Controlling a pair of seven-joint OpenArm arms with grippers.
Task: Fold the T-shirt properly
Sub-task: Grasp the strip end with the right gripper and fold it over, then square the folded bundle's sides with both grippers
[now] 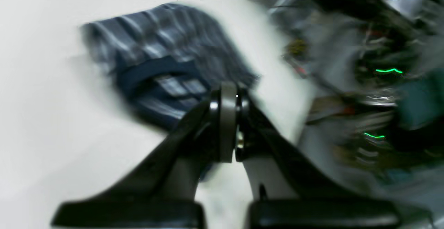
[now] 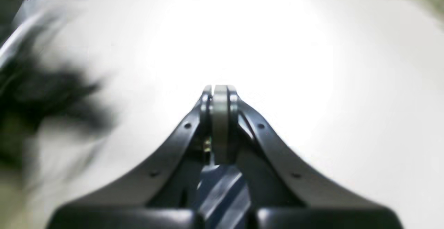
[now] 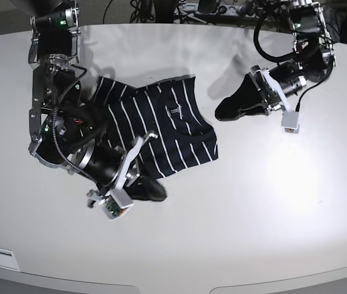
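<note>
- The T-shirt (image 3: 161, 131) lies crumpled and partly folded on the white worktop (image 3: 271, 202), left of centre in the base view, with its white label facing up near the middle of the cloth.
- The right tool (image 3: 152, 187) is raised over the shirt's near edge. In the right wrist view its jaws are together, and a strip of striped fabric shows between the finger bases behind the tips — it is shut on nothing, with the T-shirt lying well below.
- The left tool (image 1: 229, 93) is off the cloth, well apart from it on the far side of the worktop. Its jaws are pressed together with nothing between them, and the shirt appears only as a blurred patch beyond the tips.
- Judged step: no fold is under way, with no corner taken by either tool.
- The next move likely calls for both tools to open and take opposite edges — then both carry the cloth over evenly, so the stripes line up and no bunching is trapped underneath.
</note>
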